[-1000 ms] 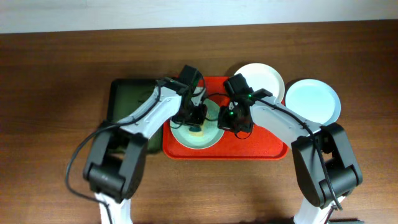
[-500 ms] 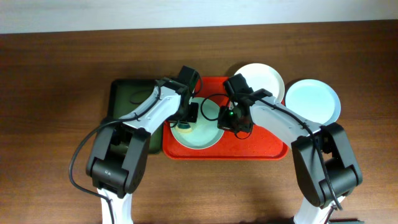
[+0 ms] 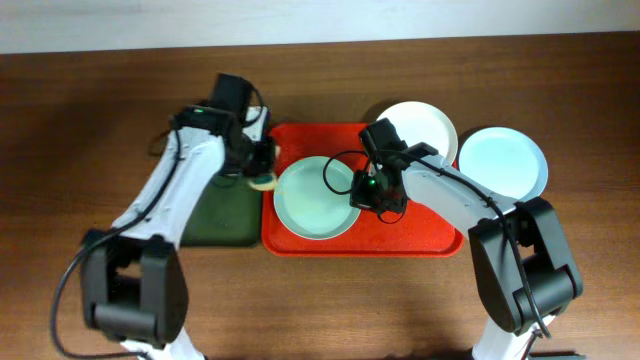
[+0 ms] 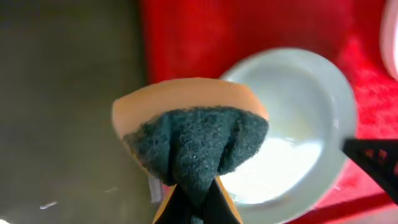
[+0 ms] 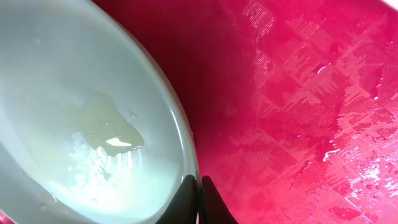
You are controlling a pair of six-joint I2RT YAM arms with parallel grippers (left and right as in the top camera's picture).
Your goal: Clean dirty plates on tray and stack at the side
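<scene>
The pale green plate [image 3: 315,197] lies on the left half of the red tray [image 3: 420,232]; it also shows in the left wrist view [image 4: 292,124] and the right wrist view [image 5: 81,112]. My right gripper [image 3: 362,194] is shut on the plate's right rim [image 5: 198,180]. My left gripper [image 3: 256,168] is shut on a sponge [image 4: 189,134], yellow with a dark scouring face, held above the seam between the two trays. The white plate [image 3: 418,125] sits at the red tray's back right corner. The pale blue plate [image 3: 503,160] lies on the table right of it.
A dark green tray [image 3: 215,215] lies against the red tray's left side, also in the left wrist view [image 4: 62,93]. The red tray's floor looks wet in the right wrist view [image 5: 311,112]. Brown table surrounds everything.
My left gripper lifted the sponge off the pale green plate and swung left to the edge of the dark green tray. The right gripper stayed on the plate's rim.
</scene>
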